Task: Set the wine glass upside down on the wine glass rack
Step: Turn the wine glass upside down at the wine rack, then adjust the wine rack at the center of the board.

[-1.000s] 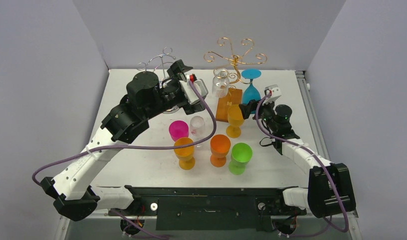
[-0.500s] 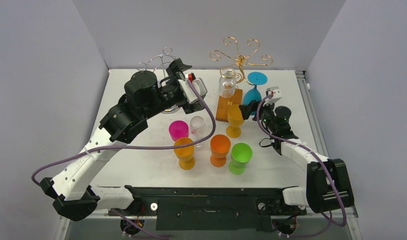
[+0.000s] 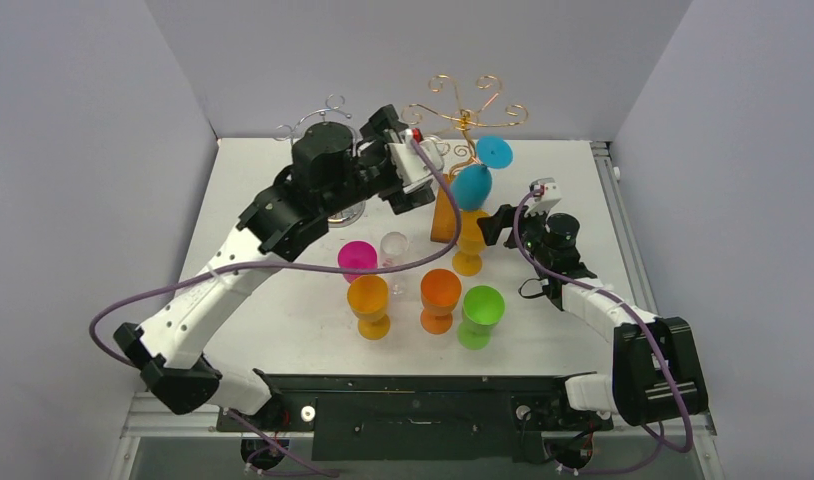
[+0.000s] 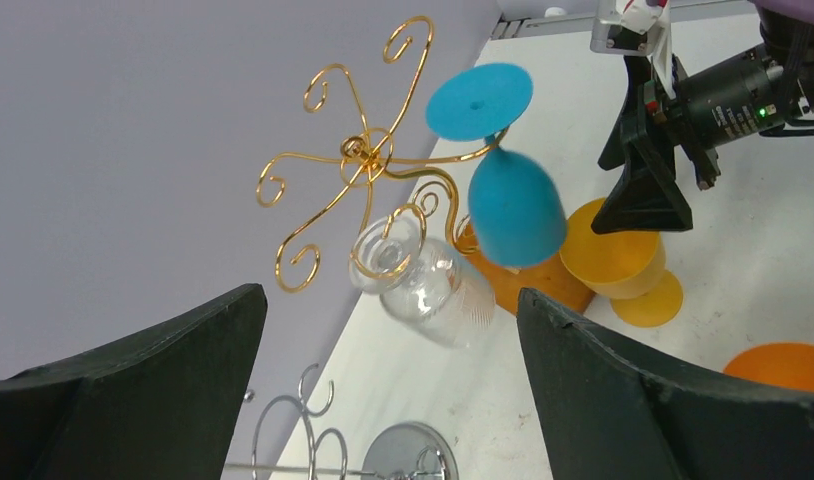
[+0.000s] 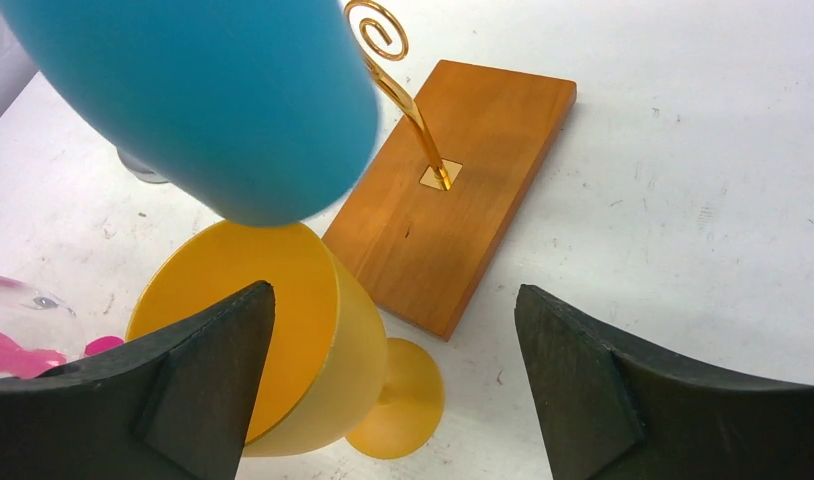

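I note the left hand (image 4: 388,295) released, fingers wide, holding nothing, facing the gold rack (image 4: 358,150). The blue glass (image 4: 513,205) hangs bowl-down and tilted from a rack arm, with a clear glass (image 4: 423,285) beside it on the same rack. The right hand (image 5: 393,290) is released and empty, low over the surface (image 5: 683,150), just beside a yellow glass (image 5: 283,340).

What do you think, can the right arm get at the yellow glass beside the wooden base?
Probably yes. The right gripper is open and the yellow glass stands just ahead of it, nothing between. The hanging blue glass is close above and might get bumped.
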